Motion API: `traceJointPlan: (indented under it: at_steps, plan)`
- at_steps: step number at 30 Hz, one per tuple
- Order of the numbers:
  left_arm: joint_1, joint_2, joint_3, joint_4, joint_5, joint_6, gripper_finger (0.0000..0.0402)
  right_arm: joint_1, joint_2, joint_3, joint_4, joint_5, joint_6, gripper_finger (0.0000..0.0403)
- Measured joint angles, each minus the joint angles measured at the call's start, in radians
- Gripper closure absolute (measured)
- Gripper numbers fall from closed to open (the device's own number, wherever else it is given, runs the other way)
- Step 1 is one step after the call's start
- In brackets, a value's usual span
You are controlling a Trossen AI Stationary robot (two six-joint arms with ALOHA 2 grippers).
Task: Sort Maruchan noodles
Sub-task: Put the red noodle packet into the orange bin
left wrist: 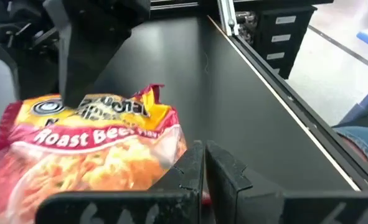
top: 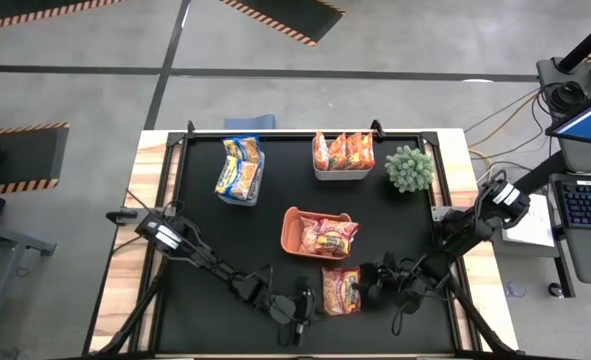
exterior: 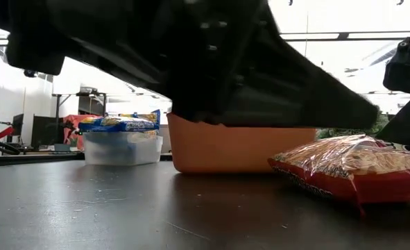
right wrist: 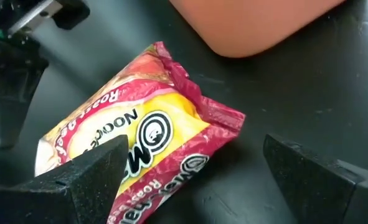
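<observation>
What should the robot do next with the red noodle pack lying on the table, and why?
Probably lower the right end effector a little and close it on the red noodle pack. Its fingers stand open on either side of the pack's end, and the pack lies loose on the black table just in front of the orange bin, which already holds similar packs.

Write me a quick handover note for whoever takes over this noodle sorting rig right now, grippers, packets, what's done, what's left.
Left gripper: shut, empty, at the table's near edge beside the loose packet.
Right gripper: open, straddling one end of the loose red packet, not closed on it.
Done: blue-and-yellow packets in the clear bin, orange packets in the white bin, red packets in the orange bin.
Left: the loose red packet, likely for the orange bin.
</observation>
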Motion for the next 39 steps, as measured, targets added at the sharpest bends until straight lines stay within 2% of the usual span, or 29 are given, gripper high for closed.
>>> traceJointPlan:
  at_steps: [11,13,17,20,27,33,39]
  plan:
    - [0.005,0.052,0.065,-0.054,-0.003,-0.012,0.0402,-0.010,0.017,0.005,0.036,0.027,-0.100,0.0037]
    - [0.006,0.039,0.065,-0.156,-0.014,-0.045,0.0402,-0.010,0.013,0.005,0.037,0.020,-0.073,0.0037]
    - [0.003,-0.030,0.068,-0.466,-0.108,-0.218,0.0402,-0.008,-0.014,0.006,0.036,-0.032,-0.013,0.0037]
    - [-0.016,-0.064,0.062,-0.544,-0.133,-0.240,0.0402,-0.004,-0.041,0.010,0.035,-0.063,-0.010,0.0037]
    - [-0.063,-0.108,0.063,-0.523,-0.213,-0.160,0.0402,-0.005,-0.086,0.011,0.031,-0.055,-0.024,0.0037]
    - [-0.059,-0.080,0.062,-0.412,-0.219,-0.112,0.0402,-0.019,-0.085,0.008,0.002,-0.020,-0.016,0.0037]
    - [-0.046,-0.049,0.061,-0.408,-0.220,-0.108,0.0402,-0.034,-0.084,0.004,0.001,-0.012,-0.014,0.0037]
